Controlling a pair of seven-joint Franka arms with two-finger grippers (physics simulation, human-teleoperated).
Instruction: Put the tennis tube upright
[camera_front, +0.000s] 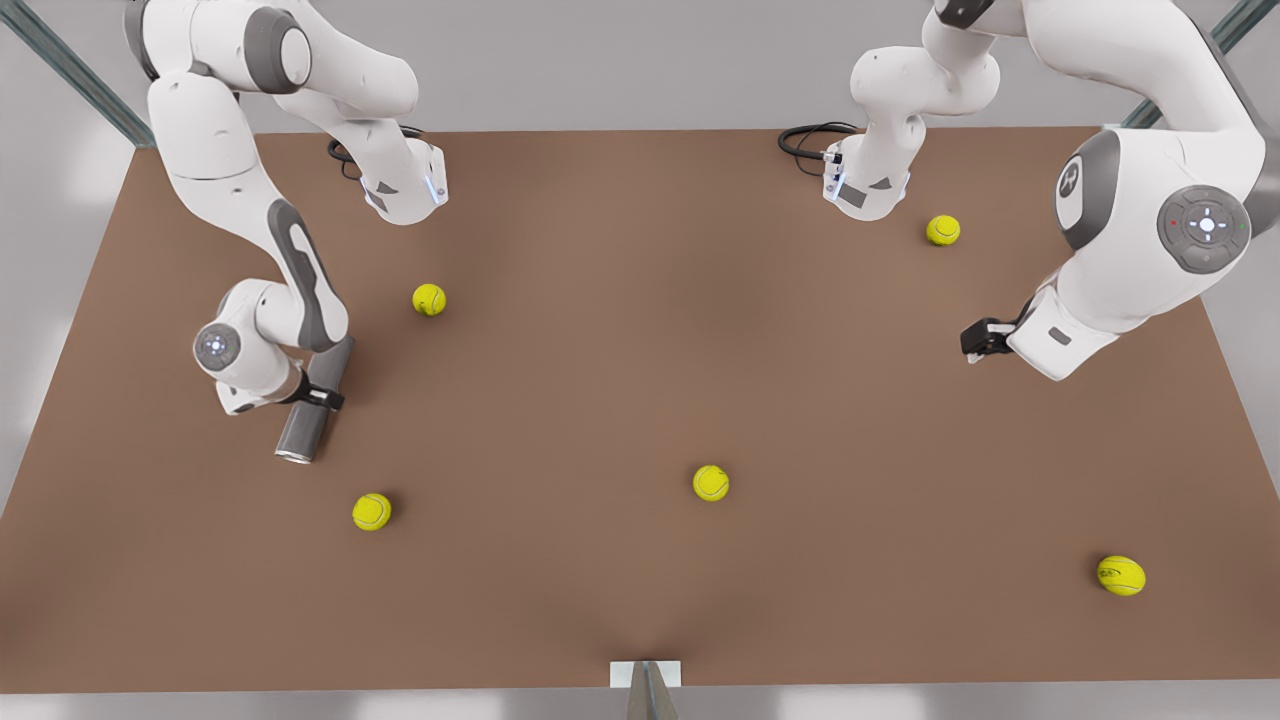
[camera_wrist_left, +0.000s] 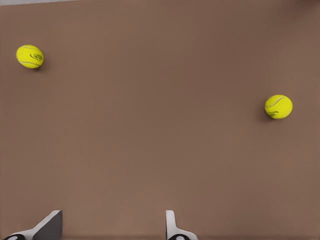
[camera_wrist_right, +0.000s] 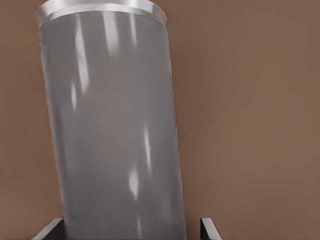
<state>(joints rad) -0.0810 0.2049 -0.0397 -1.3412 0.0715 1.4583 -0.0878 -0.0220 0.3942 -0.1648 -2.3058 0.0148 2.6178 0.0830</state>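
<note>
Bench: a plain brown bench under pale grey walls, with five yellow tennis balls scattered across it.

Tennis tube: the grey tennis tube lies on its side on the bench at the front view's left, silvery rim toward the camera, running straight out past the right gripper's fingertips in the right wrist view.

Right gripper: the right gripper straddles the tube around its middle, a finger on each side. One finger looks to touch the tube wall; the other stands a little clear, so I judge it not yet clamped.

Left gripper: the left gripper waits well apart at the front view's right, above bare bench, fingers spread wide and holding nothing. Two balls lie ahead of it, one nearer, one farther.

Step in hand: securing the grasp, by my reading. The tube should be centred between the fingers before they close, and the squeeze firm, since a smooth round wall can roll or slip. Then lift and rotate, set one end flat on the bench, and release only once it stands steady.

Hazard: the nearest ball lies just beyond the rim end and could be knocked during the swing.

Contents: the tube's inside is hidden; I cannot tell whether it holds anything.
</note>
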